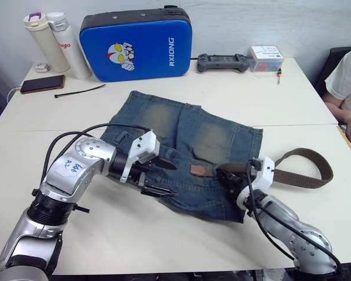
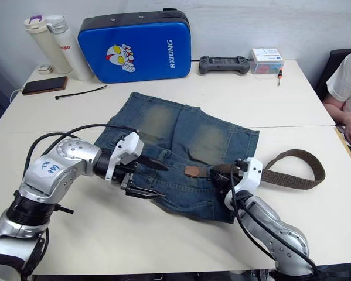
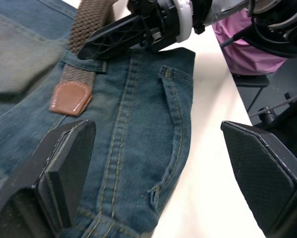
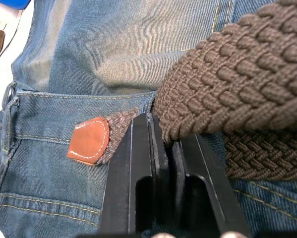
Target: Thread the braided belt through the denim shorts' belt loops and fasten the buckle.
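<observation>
With our right hand clamped on the braided belt at the waistband of the denim shorts, our spread left hand should draw the tan tip flat through.

head pair overhead, wrists close — shared denim shorts

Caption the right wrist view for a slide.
Right pincer shut on the belt, its tan tip lying on the shorts' waistband.
</observation>
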`<state>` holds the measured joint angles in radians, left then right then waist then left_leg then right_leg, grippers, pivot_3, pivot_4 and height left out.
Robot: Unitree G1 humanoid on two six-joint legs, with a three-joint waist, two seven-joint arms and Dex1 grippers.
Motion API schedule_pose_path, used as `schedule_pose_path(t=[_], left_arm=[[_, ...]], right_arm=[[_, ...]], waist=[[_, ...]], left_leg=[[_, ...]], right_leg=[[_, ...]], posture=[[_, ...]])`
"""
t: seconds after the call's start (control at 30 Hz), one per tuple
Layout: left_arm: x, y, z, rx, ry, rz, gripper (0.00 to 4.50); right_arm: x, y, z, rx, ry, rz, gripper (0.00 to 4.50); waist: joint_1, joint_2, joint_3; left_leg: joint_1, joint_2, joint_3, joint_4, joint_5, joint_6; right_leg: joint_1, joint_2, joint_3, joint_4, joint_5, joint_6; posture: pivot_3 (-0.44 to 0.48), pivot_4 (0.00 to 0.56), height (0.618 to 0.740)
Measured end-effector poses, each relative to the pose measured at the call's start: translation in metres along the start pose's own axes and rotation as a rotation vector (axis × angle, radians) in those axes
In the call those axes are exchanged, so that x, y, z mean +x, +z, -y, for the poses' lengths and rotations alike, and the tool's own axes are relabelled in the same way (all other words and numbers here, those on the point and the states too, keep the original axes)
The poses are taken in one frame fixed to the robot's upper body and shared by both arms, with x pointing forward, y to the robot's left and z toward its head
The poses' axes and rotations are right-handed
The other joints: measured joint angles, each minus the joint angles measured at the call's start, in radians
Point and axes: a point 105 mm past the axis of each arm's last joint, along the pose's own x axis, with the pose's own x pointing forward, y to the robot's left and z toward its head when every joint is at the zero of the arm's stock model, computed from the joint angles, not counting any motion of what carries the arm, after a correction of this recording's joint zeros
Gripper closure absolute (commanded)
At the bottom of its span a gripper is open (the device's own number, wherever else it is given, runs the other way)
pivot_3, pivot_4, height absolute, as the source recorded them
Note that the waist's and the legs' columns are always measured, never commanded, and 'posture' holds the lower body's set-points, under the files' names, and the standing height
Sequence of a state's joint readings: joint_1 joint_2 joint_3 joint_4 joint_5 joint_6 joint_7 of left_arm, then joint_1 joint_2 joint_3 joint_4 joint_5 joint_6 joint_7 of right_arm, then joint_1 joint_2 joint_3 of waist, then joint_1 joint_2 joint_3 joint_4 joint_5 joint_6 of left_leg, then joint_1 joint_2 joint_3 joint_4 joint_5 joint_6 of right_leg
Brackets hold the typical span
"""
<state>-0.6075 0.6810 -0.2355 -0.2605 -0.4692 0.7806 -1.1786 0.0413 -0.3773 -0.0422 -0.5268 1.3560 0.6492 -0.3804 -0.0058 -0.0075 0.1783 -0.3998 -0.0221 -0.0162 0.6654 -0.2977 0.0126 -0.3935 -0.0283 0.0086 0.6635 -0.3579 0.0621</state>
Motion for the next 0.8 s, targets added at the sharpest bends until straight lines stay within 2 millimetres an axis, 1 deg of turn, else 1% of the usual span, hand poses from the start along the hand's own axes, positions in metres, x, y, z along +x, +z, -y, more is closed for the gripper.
schedule_pose_path(t=[0.17, 0.23, 0.3, 0.4, 0.53, 0.67, 0.73, 0.77, 0.8], left_arm=[[0.006, 0.004, 0.000, 0.030, -0.026, 0.014, 0.00], [0.007, 0.003, -0.002, 0.023, -0.031, 0.022, 0.00], [0.010, 0.005, -0.003, 0.034, -0.039, 0.024, 0.00], [0.011, 0.007, -0.006, 0.049, -0.044, 0.018, 0.00], [0.012, 0.005, -0.005, 0.052, -0.060, 0.012, 0.00], [0.011, 0.008, -0.007, 0.066, -0.056, 0.012, 0.00], [0.011, 0.008, -0.007, 0.066, -0.055, 0.012, 0.00], [0.011, 0.008, -0.008, 0.065, -0.054, 0.012, 0.00], [0.011, 0.007, -0.008, 0.062, -0.053, 0.012, 0.00]], right_arm=[[-0.021, 0.003, 0.002, 0.076, 0.003, 0.031, 0.86], [-0.029, 0.006, 0.005, 0.134, -0.008, 0.061, 0.86], [-0.036, 0.008, 0.019, 0.223, -0.059, 0.112, 0.86], [-0.040, 0.014, 0.024, 0.269, -0.069, 0.162, 0.86], [-0.041, 0.014, 0.025, 0.329, -0.059, 0.200, 0.86], [-0.047, 0.024, 0.032, 0.393, -0.067, 0.276, 0.86], [-0.050, 0.026, 0.035, 0.406, -0.073, 0.289, 0.86], [-0.051, 0.026, 0.037, 0.418, -0.078, 0.294, 1.10], [-0.052, 0.026, 0.037, 0.434, -0.078, 0.301, 1.46]], waist=[[0.007, -0.001, -0.001], [0.006, -0.001, -0.001], [0.004, -0.001, -0.001], [-0.002, -0.001, -0.001], [-0.006, -0.001, -0.001], [0.000, -0.001, -0.001], [0.001, -0.001, -0.001], [0.002, -0.001, -0.001], [0.001, -0.001, -0.001]], left_leg=[[0.000, 0.000, 0.000, 0.000, -0.001, 0.002], [0.000, 0.000, 0.000, 0.000, -0.001, 0.002], [0.000, 0.000, 0.000, 0.000, -0.001, 0.002], [0.001, 0.000, 0.000, 0.000, -0.001, 0.003], [0.002, 0.000, 0.000, -0.001, -0.001, 0.002], [0.001, 0.000, 0.000, -0.001, -0.001, 0.002], [0.001, 0.000, 0.000, -0.001, -0.001, 0.002], [0.001, 0.000, 0.000, -0.001, -0.001, 0.002], [0.001, 0.000, 0.000, -0.001, -0.001, 0.002]], right_leg=[[0.001, -0.001, 0.000, -0.001, 0.000, 0.000], [0.001, -0.001, 0.000, -0.001, 0.000, 0.000], [0.001, -0.001, 0.000, -0.001, 0.000, 0.000], [0.001, 0.000, 0.001, 0.000, 0.000, 0.000], [0.001, 0.000, 0.001, 0.000, 0.000, 0.000], [0.001, 0.000, 0.001, 0.000, 0.000, 0.000], [0.001, 0.000, 0.001, 0.000, 0.000, 0.000], [0.001, 0.000, 0.000, 0.000, 0.000, 0.000], [0.001, 0.000, 0.001, 0.000, 0.000, 0.000]], posture=[[0.000, 0.150, 0.740], [0.000, 0.150, 0.740], [0.000, 0.150, 0.740], [0.000, 0.150, 0.740], [0.000, 0.150, 0.740], [0.000, 0.150, 0.740], [0.000, 0.150, 0.740], [0.000, 0.150, 0.740], [0.000, 0.150, 0.740]])
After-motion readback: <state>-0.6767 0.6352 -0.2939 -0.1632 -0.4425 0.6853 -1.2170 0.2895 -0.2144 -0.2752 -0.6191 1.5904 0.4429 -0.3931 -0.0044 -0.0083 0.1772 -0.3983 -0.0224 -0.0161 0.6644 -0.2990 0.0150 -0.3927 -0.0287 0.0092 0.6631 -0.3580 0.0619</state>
